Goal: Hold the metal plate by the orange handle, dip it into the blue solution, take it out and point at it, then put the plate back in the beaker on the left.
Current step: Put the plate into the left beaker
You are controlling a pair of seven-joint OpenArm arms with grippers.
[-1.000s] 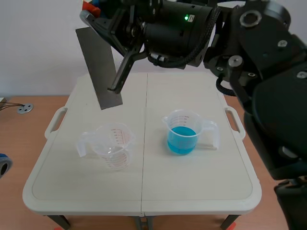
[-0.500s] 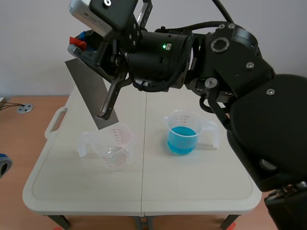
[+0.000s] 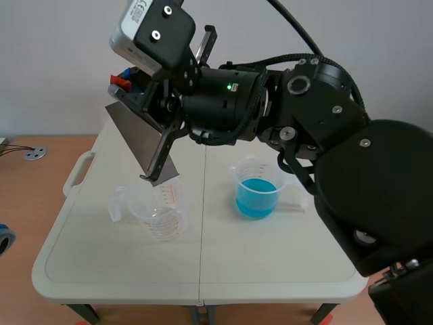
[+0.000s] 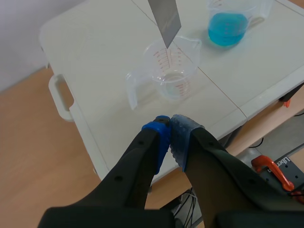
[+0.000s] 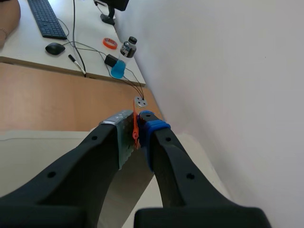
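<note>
Right gripper (image 5: 137, 124), clamping the orange handle (image 3: 119, 82), hangs the metal plate (image 3: 142, 142) over the empty beaker (image 3: 159, 206), apparently for return; left gripper (image 4: 170, 127) clenched, empty.

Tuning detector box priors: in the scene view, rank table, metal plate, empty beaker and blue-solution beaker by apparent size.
1. table: largest by far.
2. metal plate: looks slightly bigger than either beaker, but it is held raised, likely nearer the camera, so unsure.
3. empty beaker and blue-solution beaker: alike, not ranked.
</note>
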